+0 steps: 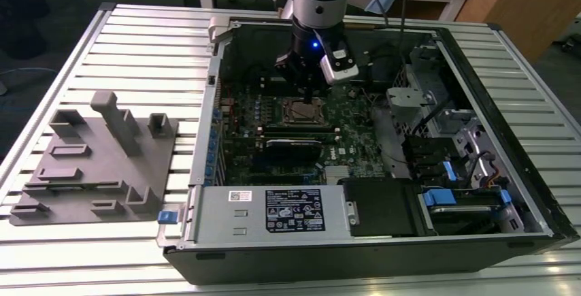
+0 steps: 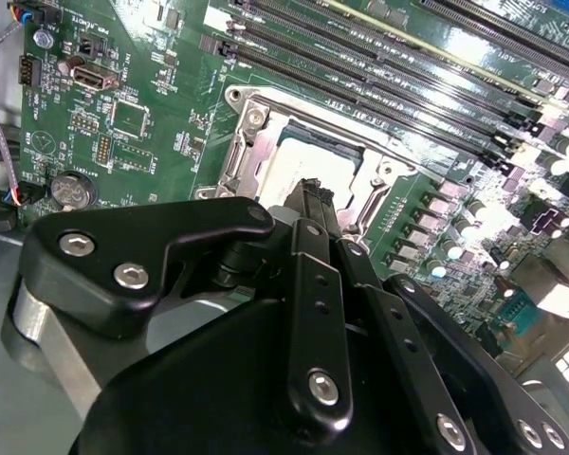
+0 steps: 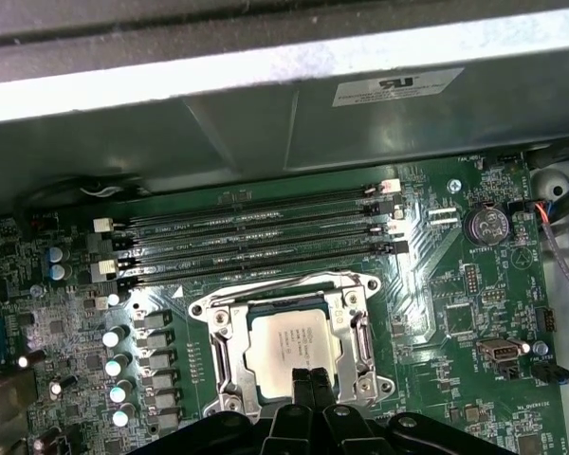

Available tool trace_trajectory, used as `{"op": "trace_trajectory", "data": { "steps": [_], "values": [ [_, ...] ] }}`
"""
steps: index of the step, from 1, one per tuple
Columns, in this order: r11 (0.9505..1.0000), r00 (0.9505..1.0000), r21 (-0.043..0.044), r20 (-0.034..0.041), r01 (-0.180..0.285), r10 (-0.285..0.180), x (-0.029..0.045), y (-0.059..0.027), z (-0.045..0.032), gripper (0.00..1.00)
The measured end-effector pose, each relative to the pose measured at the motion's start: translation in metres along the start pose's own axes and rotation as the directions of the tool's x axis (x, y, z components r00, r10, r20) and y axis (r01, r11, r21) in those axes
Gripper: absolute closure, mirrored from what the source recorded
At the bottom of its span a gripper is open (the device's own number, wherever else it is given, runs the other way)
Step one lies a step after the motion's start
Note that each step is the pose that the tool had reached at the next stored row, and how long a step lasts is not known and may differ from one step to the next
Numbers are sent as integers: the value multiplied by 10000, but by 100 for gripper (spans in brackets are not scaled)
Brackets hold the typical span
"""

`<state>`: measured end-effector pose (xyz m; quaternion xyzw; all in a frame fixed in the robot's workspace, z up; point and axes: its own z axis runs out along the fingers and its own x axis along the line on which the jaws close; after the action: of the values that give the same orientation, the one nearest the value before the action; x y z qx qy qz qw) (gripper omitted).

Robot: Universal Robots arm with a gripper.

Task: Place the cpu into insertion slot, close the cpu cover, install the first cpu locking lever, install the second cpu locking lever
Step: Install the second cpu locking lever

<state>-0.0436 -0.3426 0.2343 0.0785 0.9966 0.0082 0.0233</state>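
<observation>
Hand [image 3: 309, 378] is low inside the open case [image 1: 508, 194], fingers pressed together, gripping nothing. In both wrist views the tips hang over one edge of the cpu [image 3: 292, 341]; cannot tell whether they touch it. The cpu lies flat in the slot [image 3: 207, 311] on the green board [image 3: 455, 284]. The cover [image 3: 361, 336] is down, framing the chip, silvery top showing through its window. Lever state unclear. The case rests on a slatted tabletop [image 1: 136, 37]; a grey fixture [image 1: 100, 167] sits beside it, at the exterior view's left.
</observation>
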Motion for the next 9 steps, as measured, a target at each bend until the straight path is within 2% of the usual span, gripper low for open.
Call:
{"op": "trace_trajectory", "data": {
  "steps": [9],
  "values": [
    [10000, 10000, 1, -1, 0, 0, -3, -17, 0, 89]
  ]
}}
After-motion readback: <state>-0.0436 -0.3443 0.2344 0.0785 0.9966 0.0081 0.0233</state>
